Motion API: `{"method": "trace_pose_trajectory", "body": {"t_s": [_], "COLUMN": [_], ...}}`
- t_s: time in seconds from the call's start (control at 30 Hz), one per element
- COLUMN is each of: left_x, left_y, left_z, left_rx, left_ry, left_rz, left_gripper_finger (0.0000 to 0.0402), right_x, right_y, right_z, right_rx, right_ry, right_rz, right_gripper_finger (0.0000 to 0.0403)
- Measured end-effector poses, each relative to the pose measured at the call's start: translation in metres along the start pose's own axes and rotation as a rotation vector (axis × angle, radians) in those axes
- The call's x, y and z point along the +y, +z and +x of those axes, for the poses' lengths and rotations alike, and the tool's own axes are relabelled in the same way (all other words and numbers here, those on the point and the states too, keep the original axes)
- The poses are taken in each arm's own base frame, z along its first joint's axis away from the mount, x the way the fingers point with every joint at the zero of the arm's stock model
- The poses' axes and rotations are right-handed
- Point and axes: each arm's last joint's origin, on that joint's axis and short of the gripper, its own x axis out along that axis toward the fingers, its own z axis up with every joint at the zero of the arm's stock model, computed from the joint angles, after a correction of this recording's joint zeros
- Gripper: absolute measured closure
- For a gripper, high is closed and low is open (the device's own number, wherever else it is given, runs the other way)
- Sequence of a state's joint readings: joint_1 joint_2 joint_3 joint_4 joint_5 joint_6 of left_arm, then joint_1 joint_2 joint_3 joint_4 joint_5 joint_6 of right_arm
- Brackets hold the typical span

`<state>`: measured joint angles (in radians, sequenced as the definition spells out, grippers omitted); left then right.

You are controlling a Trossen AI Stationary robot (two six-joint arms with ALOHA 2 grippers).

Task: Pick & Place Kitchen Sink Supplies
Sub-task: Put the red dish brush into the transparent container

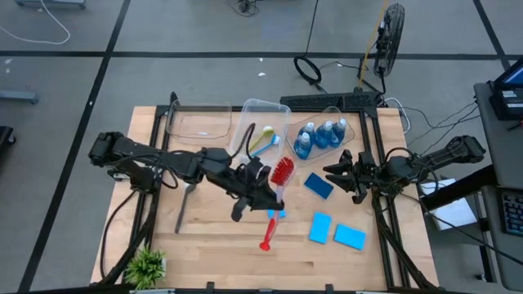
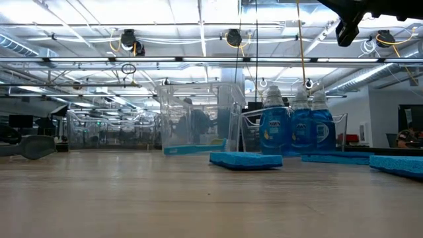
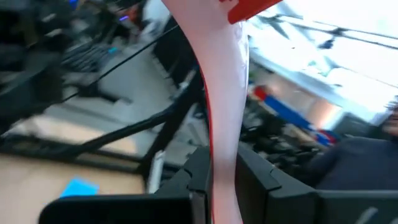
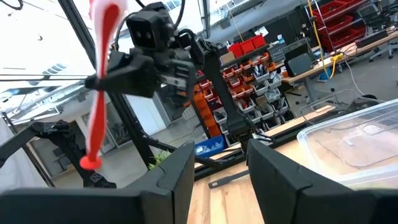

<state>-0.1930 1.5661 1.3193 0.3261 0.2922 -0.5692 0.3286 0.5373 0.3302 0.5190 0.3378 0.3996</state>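
Note:
My left gripper [image 1: 264, 196] is over the table's middle, shut on the red brush [image 1: 278, 192]; the brush's red bristle head [image 1: 283, 171] is up and its handle end [image 4: 90, 163] hangs down. My right gripper [image 1: 337, 174] [image 4: 217, 169] hovers open to the right of it, just beyond a flat blue sponge [image 1: 319, 185] that lies on the table. Two more sponges [image 1: 320, 227] [image 1: 350, 237] lie flat near the front right. Four bottles of blue liquid [image 1: 325, 135] stand in a clear bin. A yellow and a blue brush [image 1: 261, 140] lie in another bin. A grey brush [image 1: 186, 204] lies on the table at the left. My left gripper pinches the red brush's handle about midway [image 3: 222, 163] between its two fingers [image 3: 198, 177]. The fingers come roughly level from the table's left and lie across the handle. The brush is lifted clear of the table and stands tilted, head up, with the handle end below the fingers.
Clear plastic bins stand at the far side: a shallow one [image 1: 200, 122], a tall one [image 1: 263, 122] and the bottle bin [image 1: 331, 121]. A small blue thing [image 1: 276, 214] lies under the brush. A green plant [image 1: 147, 265] sits at the near left corner.

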Motion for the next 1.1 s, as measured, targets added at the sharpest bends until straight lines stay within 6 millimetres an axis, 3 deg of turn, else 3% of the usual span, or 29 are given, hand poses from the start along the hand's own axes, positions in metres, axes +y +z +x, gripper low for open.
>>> {"method": "trace_pose_trajectory", "body": {"t_s": [0.4,0.67,0.8,1.1], "left_x": [-0.02,-0.026,-0.02,0.012], "left_y": [0.017,0.018,0.014,-0.019], "left_z": [-0.004,-0.005,-0.002,-0.002], "left_rx": [-0.101,-0.122,-0.089,0.122], "left_ry": [-0.323,-0.379,-0.28,0.214], "left_rz": [0.148,0.181,0.108,-0.216], "left_gripper_finger": [0.0358,0.0358,0.0358,0.0358], "right_x": [0.0,0.0,0.0,0.0], "right_y": [0.0,0.0,0.0,0.0], "right_z": [0.0,0.0,0.0,0.0], "right_rx": [0.0,0.0,0.0,0.0], "right_ry": [0.0,0.0,0.0,0.0], "right_rz": [0.0,0.0,-0.001,0.0], "right_gripper_finger": [0.0268,0.0268,0.0268,0.0268]}}
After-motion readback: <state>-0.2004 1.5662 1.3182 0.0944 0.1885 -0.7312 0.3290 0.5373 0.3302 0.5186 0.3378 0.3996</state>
